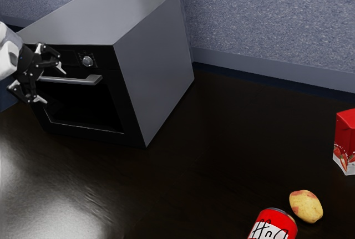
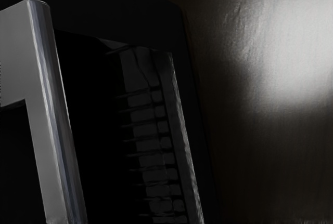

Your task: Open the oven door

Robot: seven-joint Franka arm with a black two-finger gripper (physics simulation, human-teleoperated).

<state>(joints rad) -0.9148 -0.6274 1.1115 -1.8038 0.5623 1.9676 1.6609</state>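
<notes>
At the exterior view's left, my gripper (image 1: 50,84) stands open in front of the oven, one finger higher than the handle's bar and one lower, with a wide gap between them. The silver handle (image 1: 83,80) crosses the upper part of the black oven door (image 1: 102,134), which looks flush with the grey body; its end nearest the gripper is partly hidden. In the wrist view the handle (image 2: 56,115) is large and close, beside the dark window of the door (image 2: 190,94), with rack-like bars behind the glass.
A round knob (image 1: 87,61) is on the panel above the handle. The oven's grey body (image 1: 152,67) rests on the dark, glossy table (image 1: 205,156). Far from the gripper are a red can (image 1: 273,225), a potato (image 1: 305,206) and a red carton (image 1: 345,139). A speckled wall rises behind.
</notes>
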